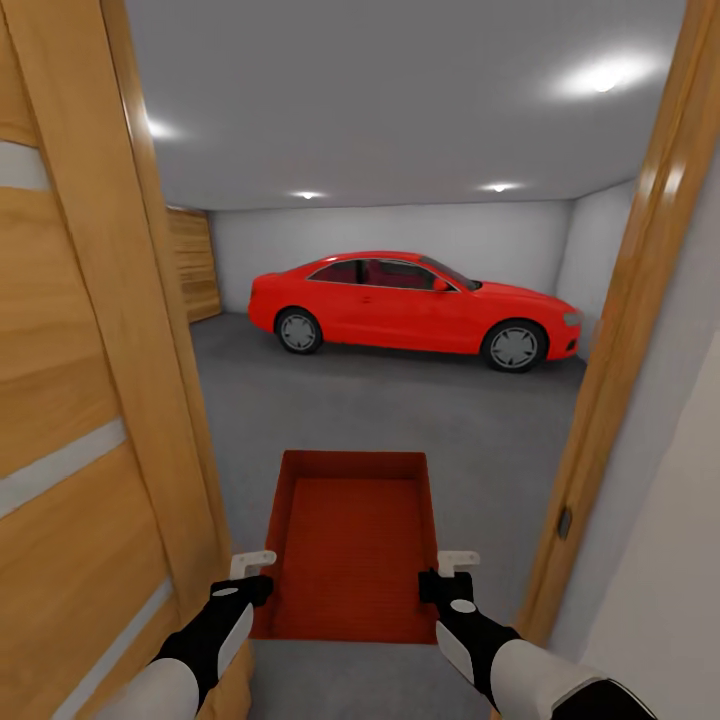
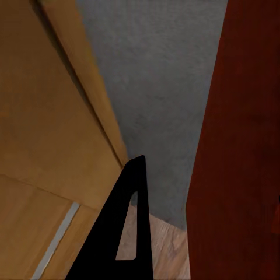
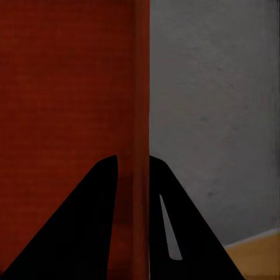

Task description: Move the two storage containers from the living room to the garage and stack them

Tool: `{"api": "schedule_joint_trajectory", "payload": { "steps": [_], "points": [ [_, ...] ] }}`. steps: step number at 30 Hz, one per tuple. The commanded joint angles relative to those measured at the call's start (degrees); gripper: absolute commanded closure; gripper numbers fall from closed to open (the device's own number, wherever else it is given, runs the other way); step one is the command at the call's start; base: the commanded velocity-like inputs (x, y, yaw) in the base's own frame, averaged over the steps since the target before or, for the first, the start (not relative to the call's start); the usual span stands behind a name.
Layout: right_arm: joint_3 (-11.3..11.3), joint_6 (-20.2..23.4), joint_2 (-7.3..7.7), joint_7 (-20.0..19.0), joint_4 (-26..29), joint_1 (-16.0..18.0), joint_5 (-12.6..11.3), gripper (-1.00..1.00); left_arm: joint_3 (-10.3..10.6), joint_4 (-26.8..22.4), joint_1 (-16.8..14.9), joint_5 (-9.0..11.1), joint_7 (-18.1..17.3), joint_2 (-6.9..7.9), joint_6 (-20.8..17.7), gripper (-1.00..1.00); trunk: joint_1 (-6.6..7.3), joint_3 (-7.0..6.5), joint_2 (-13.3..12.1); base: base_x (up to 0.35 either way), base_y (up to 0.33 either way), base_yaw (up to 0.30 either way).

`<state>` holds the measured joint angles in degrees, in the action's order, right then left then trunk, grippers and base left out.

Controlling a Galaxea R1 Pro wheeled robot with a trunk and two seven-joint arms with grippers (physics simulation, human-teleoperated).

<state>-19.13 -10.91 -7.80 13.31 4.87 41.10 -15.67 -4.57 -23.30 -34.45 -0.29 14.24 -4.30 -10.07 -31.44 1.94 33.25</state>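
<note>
We stand in a doorway looking into the garage, a white-walled room with a dark grey floor and ceiling lights. A red car is parked side-on against the far wall. An open wooden door with pale glass slits takes up our left, and the wooden door frame runs up on our right.

Between our two arms we carry one storage container, an orange-red open-top bin held level above the grey floor, its long axis pointing ahead toward the car. It looks empty inside.

Our left gripper is at the container's left wall near the near corner. In the left wrist view one black finger lies outside the dark red wall, with the door and the grey floor beside it; the other finger is hidden, so we cannot tell how wide this gripper stands or whether it pinches the wall.

Our right gripper sits at the right wall, opposite the left one. The right wrist view shows its two black fingers on either side of the thin wall's upper edge, closed against it, so this gripper has the container clamped by its rim.

A strip of light wood planks lies under the left gripper.
</note>
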Motion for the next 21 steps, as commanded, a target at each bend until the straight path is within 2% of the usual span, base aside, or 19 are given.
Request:
{"api": "schedule_joint_trajectory", "payload": {
  "steps": [1,21],
  "points": [
    [0.1,-0.3,-0.02,0.1,-0.1,0.1,-0.4,1.00,-0.4,-0.2,0.0,-0.5,0.2,-0.01,-0.4,1.00,-0.05,0.11,0.1,0.287,0.231,-0.287],
    [0.1,-0.3,-0.02,0.1,-0.1,0.1,-0.4,1.00,-0.3,-0.2,0.0,-0.5,0.2,-0.10,-0.2,1.00,-0.05,0.11,0.1,0.286,0.228,-0.281]
  ]
}}
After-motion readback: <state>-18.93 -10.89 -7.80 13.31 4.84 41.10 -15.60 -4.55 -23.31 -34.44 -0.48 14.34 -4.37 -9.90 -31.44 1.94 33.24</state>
